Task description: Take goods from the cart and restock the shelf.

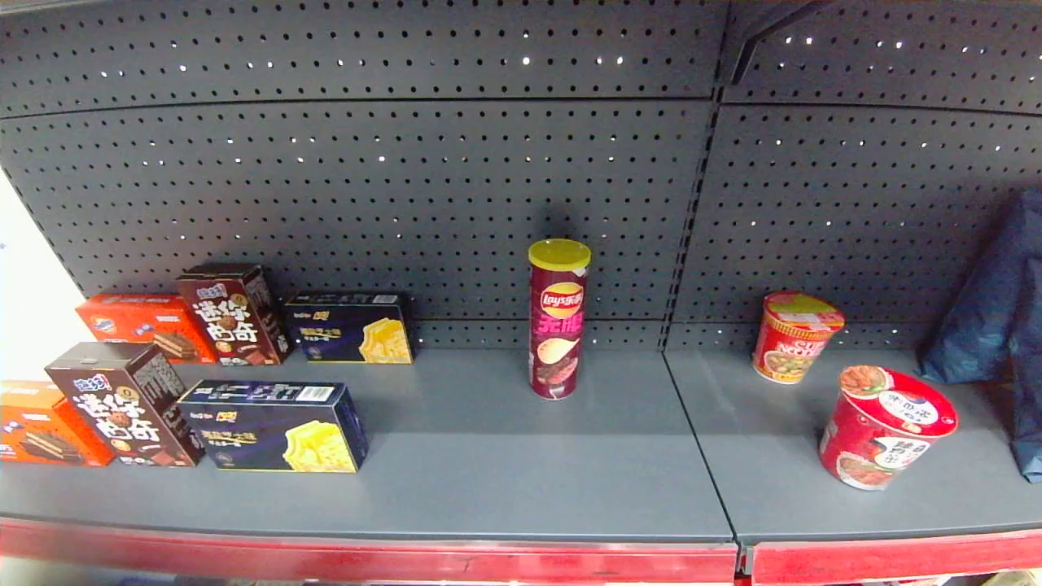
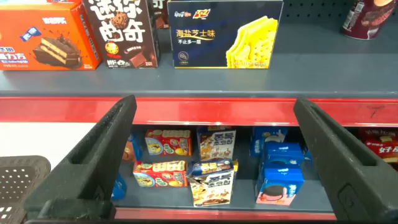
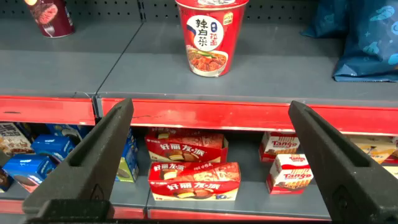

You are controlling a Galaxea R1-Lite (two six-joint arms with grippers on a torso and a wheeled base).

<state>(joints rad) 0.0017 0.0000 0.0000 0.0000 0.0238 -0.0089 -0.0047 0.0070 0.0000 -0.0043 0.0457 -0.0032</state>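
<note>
**Both hands spread and empty before a half-stocked shelf**

Head view: The grey shelf (image 1: 488, 464) with a red front edge carries a chip can (image 1: 558, 317) near the middle. The can stands upright, long axis vertical, yellow lid on top and label facing out, well apart from everything else. To the left are two rows of boxes, front faces outward: orange cake boxes (image 1: 142, 325), brown cookie boxes (image 1: 126, 403) and dark blue cracker boxes (image 1: 277, 427). To the right a small noodle cup (image 1: 794, 338) stands near the back panel and a wider red noodle bowl (image 1: 883, 427) nearer the edge, both lids up. A blue bag (image 1: 993, 309) leans at the far right.

Left wrist view: The left hand (image 2: 214, 106) is released, fingers wide apart, grasping nothing, in front of the shelf's red edge below the cracker box. A lower shelf (image 2: 323, 196) holds snack packs (image 2: 211, 177).

Right wrist view: The right hand (image 3: 210, 107) is likewise spread and empty, facing the red noodle bowl, with red boxes (image 3: 186, 165) below.
</note>
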